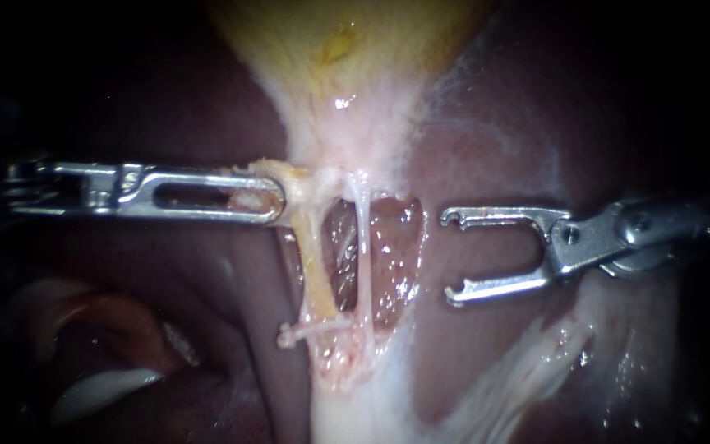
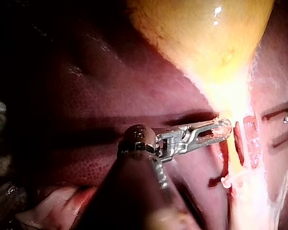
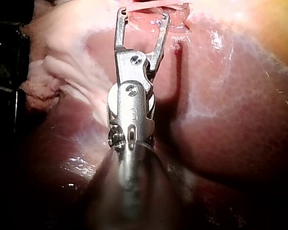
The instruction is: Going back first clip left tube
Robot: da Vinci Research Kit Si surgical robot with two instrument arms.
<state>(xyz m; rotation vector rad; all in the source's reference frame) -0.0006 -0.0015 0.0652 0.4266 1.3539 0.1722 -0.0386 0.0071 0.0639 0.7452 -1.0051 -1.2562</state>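
Dark liver (image 1: 166, 107) fills the background beneath the yellow gallbladder (image 1: 330, 33); the left tube (image 1: 315, 271) hangs from its neck, lying crosswise to my right instrument (image 1: 449, 256), whose empty jaws stand spread well clear of that tube, beyond the thinner right tube (image 1: 363, 247); my left instrument (image 1: 273, 197) pinches tissue (image 1: 297, 177) at the left tube's upper end; I can make out a pale clip across its lower end.

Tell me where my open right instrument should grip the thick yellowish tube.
Probably the thick yellowish tube at its bare middle, right instrument coming from the right, jaws across it. It stands near upright; left instrument holds tissue at its top; the thin pale tube stands between.
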